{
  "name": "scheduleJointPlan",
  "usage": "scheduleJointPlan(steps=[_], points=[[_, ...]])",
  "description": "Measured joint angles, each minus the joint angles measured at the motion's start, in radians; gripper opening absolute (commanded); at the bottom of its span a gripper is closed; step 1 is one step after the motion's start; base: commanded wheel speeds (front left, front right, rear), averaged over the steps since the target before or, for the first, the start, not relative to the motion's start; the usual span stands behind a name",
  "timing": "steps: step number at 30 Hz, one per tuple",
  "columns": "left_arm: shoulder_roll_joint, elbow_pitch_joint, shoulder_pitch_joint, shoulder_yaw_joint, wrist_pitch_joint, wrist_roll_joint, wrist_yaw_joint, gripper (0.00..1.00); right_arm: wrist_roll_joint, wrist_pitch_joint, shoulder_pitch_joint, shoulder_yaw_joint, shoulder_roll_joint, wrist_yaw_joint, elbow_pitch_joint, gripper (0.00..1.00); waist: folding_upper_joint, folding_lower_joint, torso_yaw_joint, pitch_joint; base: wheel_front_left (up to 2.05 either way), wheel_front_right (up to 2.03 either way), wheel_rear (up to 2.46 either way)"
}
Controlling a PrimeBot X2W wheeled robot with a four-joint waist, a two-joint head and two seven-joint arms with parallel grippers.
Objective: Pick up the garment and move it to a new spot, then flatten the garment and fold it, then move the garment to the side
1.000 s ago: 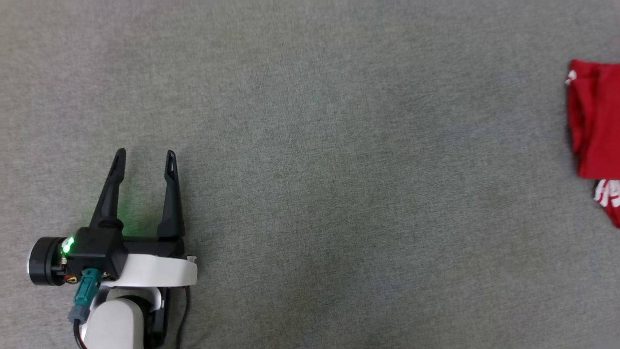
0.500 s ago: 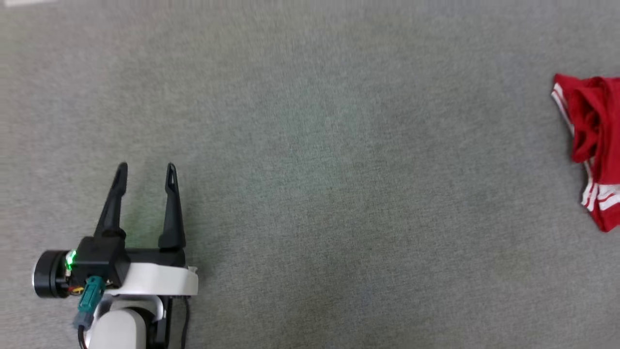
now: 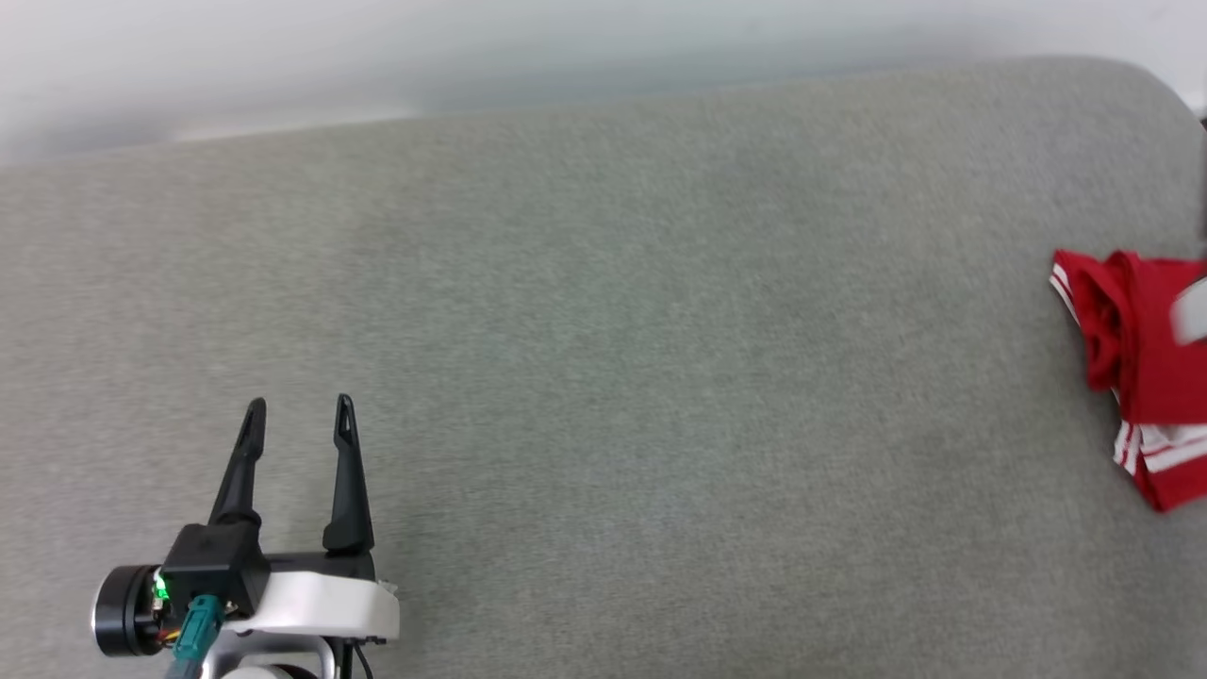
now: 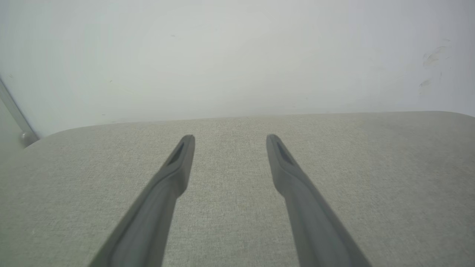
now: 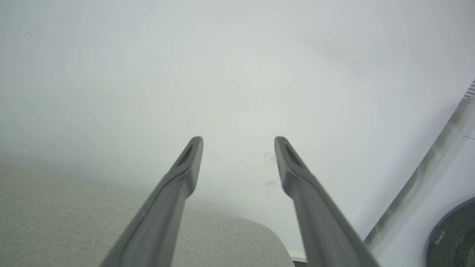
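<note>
when looking along the right gripper (image 5: 238, 140), find both fingers spread wide with nothing between them, aimed at the wall (image 5: 237, 74) beyond the grey cushion (image 3: 603, 396) at its far right corner; shut tight a second ago, so read as a release just made. see the garment (image 3: 1132, 368) lying free at the cushion's right edge, a little short of that far right corner, bunched in red folds with striped trim showing at its near end, cut off by the frame and partly behind a pale blur (image 3: 1190, 311) too smeared to name. note also a raised head view: far edge of the cushion and wall above it now in sight, hidden a second ago, so put the garment's apparent slide down to the camera, not to the cloth. find the left gripper (image 3: 300, 405) over the cushion's near left part, fingers likewise apart and empty, same as before. judge the last step, moving to the side, as likely done or nearly so; cannot confirm a neat fold from this crumpled look, and cannot see any lettering.
</note>
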State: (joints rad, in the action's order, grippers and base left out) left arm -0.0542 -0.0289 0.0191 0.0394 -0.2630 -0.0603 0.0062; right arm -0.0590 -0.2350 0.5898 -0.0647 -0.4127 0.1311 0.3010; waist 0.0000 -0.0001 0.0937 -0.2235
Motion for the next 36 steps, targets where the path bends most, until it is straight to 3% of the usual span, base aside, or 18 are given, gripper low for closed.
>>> scheduleJointPlan(steps=[7,12,21,36], points=[[0.003,0.015,-0.033,-0.028,0.0,-0.011,0.012,1.0,0.007,-0.025,-0.206,-0.014,0.197,0.0,-0.146,1.0,0.0,0.0,-0.06,0.07,0.0,0.0,0.0],[0.003,0.028,-0.04,-0.042,0.0,-0.015,0.016,1.0,0.015,-0.028,-0.344,-0.011,0.289,0.0,-0.21,1.0,0.0,-0.0001,-0.102,0.105,0.0,0.0,0.0],[0.003,0.056,-0.063,-0.065,0.0,-0.023,0.021,1.0,-0.02,-0.028,-0.52,-0.015,0.345,0.0,-0.246,1.0,0.0,-0.0001,-0.136,0.15,0.0,0.0,0.0],[0.003,0.085,-0.105,-0.067,0.0,-0.048,-0.006,1.0,-0.059,-0.028,-0.689,-0.03,0.36,0.0,-0.331,1.0,0.0,0.0,-0.133,0.207,0.0,0.0,0.0]])
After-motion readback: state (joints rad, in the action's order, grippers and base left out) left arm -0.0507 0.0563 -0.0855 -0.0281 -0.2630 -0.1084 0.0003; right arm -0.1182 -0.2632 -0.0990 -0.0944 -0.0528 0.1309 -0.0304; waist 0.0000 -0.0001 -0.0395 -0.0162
